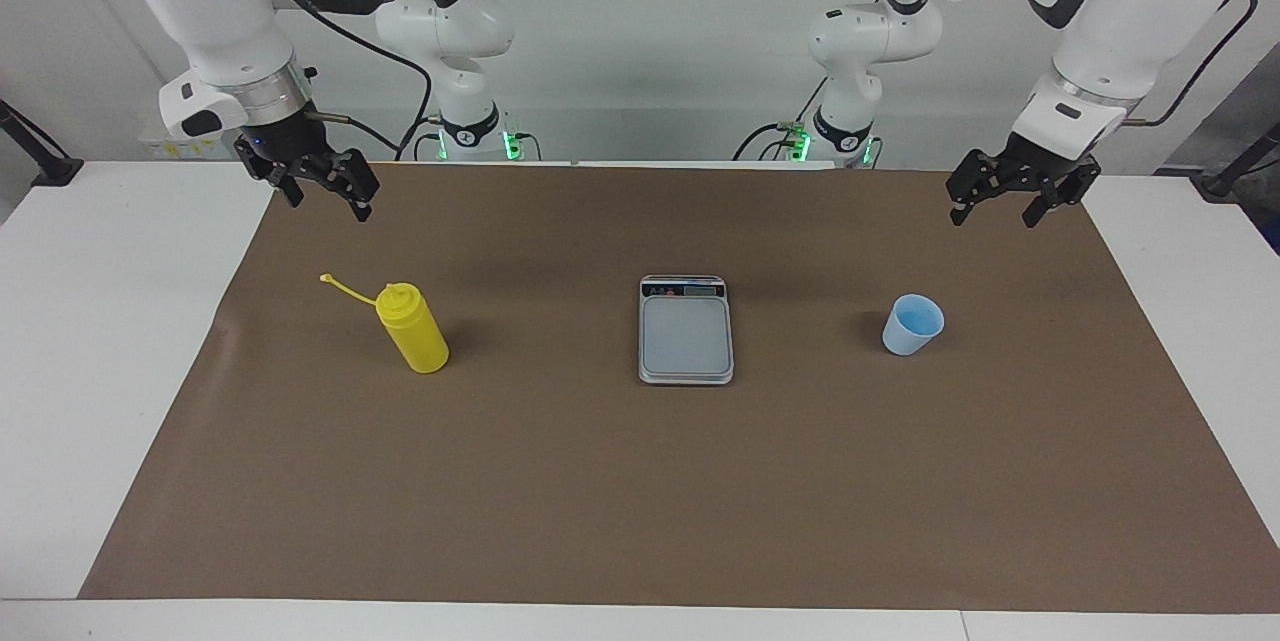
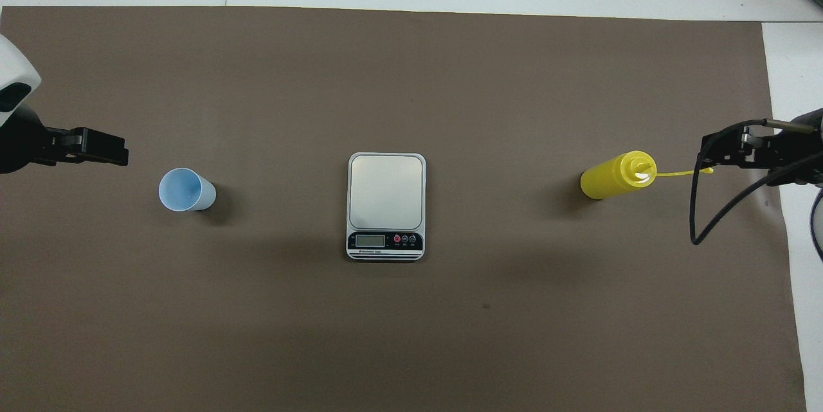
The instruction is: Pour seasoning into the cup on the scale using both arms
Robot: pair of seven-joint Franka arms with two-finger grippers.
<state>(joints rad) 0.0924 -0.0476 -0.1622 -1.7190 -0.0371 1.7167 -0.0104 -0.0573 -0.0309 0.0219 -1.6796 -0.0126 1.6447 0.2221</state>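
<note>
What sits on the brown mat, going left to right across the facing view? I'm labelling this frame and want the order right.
yellow bottle → scale → blue cup. All three stand apart on the mat, none held.

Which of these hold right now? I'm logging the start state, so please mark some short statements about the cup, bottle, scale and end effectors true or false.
1. The small light blue plastic cup stands on the flat silver-grey kitchen scale. False: it stands on the brown mat, toward the left arm's end.
2. The yellow plastic squeeze bottle is upright, its cap off. True.
3. The right end effector grips the bottle. False: it is open above the mat, holding nothing.
4. The left end effector is open and empty. True.
5. The scale's plate is bare. True.
</note>
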